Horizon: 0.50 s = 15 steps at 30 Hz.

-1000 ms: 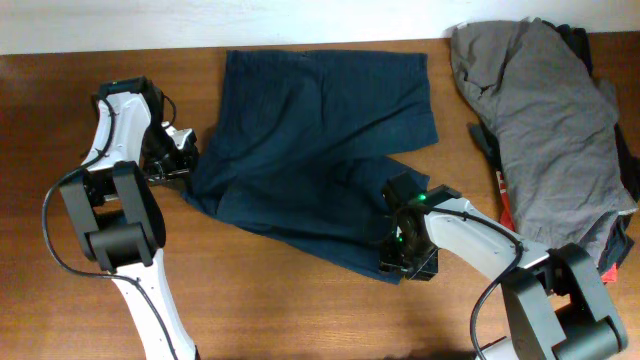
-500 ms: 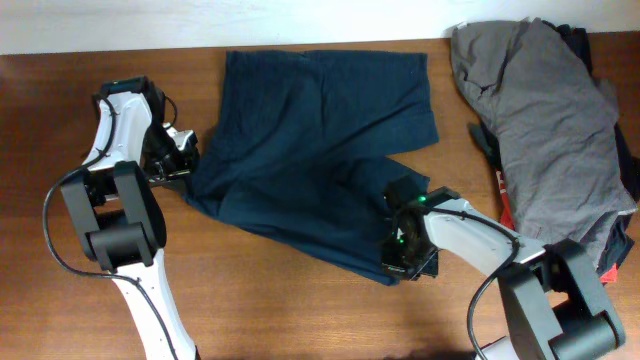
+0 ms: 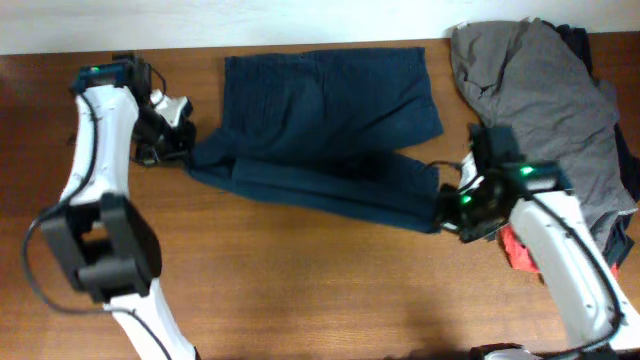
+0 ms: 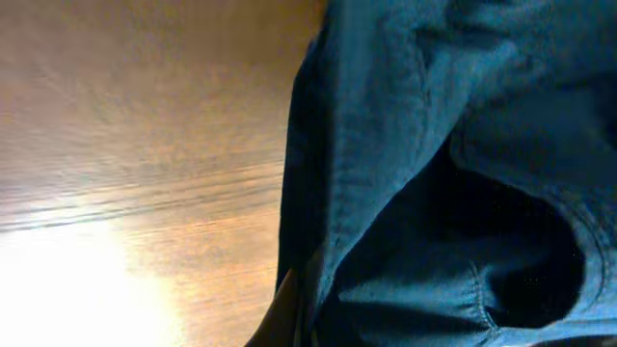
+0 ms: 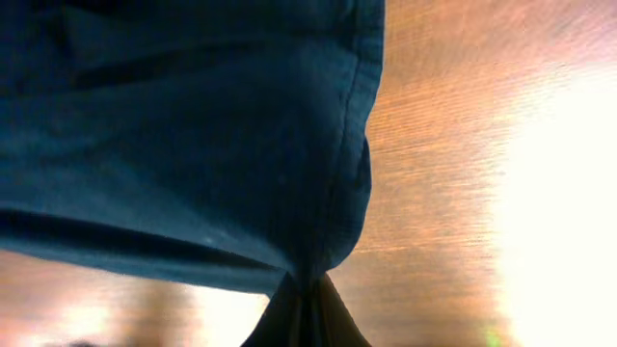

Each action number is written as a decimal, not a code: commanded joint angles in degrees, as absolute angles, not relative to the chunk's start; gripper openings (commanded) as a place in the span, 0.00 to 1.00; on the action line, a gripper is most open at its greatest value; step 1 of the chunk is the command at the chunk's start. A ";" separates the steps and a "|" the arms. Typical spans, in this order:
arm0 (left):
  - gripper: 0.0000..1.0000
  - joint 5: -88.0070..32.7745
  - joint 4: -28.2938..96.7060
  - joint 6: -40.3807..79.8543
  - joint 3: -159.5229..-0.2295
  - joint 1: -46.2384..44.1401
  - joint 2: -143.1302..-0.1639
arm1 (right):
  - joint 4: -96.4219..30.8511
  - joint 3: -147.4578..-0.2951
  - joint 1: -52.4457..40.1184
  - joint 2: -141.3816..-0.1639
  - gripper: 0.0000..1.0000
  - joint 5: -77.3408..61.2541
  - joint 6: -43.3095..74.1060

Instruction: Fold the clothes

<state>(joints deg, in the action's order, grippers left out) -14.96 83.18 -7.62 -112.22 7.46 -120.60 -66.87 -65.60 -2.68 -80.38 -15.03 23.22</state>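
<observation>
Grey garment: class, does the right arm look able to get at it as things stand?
Probably not yet: the right gripper is shut on the shorts; the grey garment lies close beside it, uncovered.

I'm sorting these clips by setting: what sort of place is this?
Probably a robotics lab bench set up for laundry practice, not a home: two robot arms working at a wooden table, navy shorts stretched between them, and a grey garment heaped at the edge.
</observation>
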 commanded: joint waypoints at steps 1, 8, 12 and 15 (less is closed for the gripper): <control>0.01 -13.50 81.38 -7.33 -112.77 8.25 -112.42 | -70.26 -73.14 0.16 -79.18 0.04 -11.90 18.15; 0.01 -12.29 81.97 -7.35 -112.77 8.25 -104.27 | -77.58 -85.23 0.19 -79.15 0.04 -11.29 15.86; 0.01 -10.81 83.72 -8.62 -112.77 8.25 -100.99 | -81.97 -89.34 0.16 -78.81 0.04 -11.31 15.18; 0.01 -10.68 85.17 -8.71 -112.77 8.25 -99.33 | -84.64 -90.61 0.01 -77.73 0.04 -11.31 14.79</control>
